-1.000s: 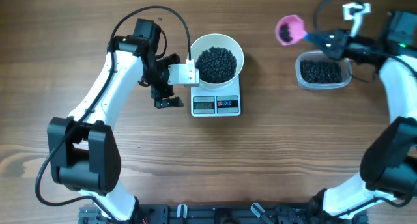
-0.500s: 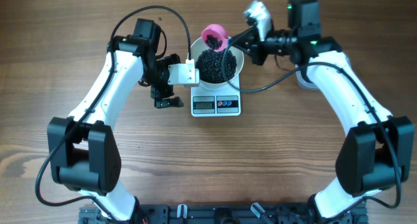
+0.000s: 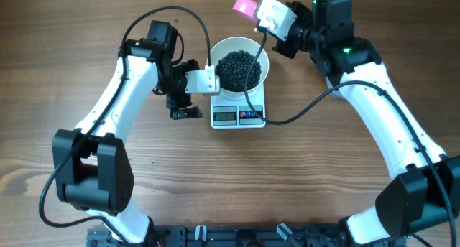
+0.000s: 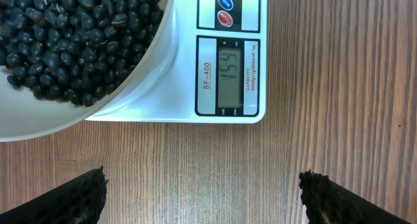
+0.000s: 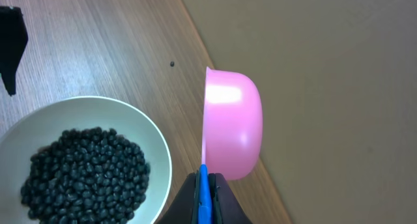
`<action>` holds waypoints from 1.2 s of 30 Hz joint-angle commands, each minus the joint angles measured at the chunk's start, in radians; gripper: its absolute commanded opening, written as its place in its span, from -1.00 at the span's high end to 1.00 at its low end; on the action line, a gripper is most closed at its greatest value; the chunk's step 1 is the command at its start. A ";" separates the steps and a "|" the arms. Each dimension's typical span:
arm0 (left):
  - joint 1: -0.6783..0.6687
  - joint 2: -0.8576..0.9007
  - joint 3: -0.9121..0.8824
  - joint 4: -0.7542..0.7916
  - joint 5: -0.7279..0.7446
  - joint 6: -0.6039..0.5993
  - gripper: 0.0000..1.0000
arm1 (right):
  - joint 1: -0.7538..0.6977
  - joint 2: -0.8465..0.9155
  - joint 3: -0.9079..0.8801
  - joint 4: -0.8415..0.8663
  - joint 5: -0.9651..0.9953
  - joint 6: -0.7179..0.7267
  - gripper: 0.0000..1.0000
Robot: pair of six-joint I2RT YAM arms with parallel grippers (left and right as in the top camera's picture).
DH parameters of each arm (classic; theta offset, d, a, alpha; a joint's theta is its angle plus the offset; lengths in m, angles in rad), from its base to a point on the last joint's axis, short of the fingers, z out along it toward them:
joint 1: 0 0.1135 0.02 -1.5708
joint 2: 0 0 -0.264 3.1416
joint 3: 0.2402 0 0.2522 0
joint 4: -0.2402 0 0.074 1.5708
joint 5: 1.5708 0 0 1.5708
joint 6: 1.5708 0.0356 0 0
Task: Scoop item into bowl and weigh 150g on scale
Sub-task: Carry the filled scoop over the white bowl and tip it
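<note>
The white kitchen scale is set on the wooden desk, toward the far edge, and 154 is shown on its display. The left gripper is held beside the scale, its jaws spread wide and empty. The white bowl is carried on the scale and heaped with black beans. Past the bowl, near the far edge, the pink scoop is clamped by its blue handle in the closed right gripper.
</note>
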 commanded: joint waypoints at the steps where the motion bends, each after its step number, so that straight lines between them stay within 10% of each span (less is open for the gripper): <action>1: -0.003 0.004 0.004 -0.001 0.027 -0.006 -1.00 | 0.005 -0.019 0.024 -0.011 0.010 0.006 0.91; 16: -0.003 0.004 0.004 -0.001 0.027 -0.006 -1.00 | -0.184 -0.018 0.024 -0.315 0.009 0.446 0.91; 22: -0.003 0.004 0.004 -0.001 0.027 -0.006 -1.00 | -0.177 -0.018 0.024 -0.272 -0.278 0.307 0.91; 36: -0.003 0.004 0.004 -0.001 0.027 -0.006 -1.00 | -0.011 0.159 0.024 -0.255 -0.116 -0.047 0.91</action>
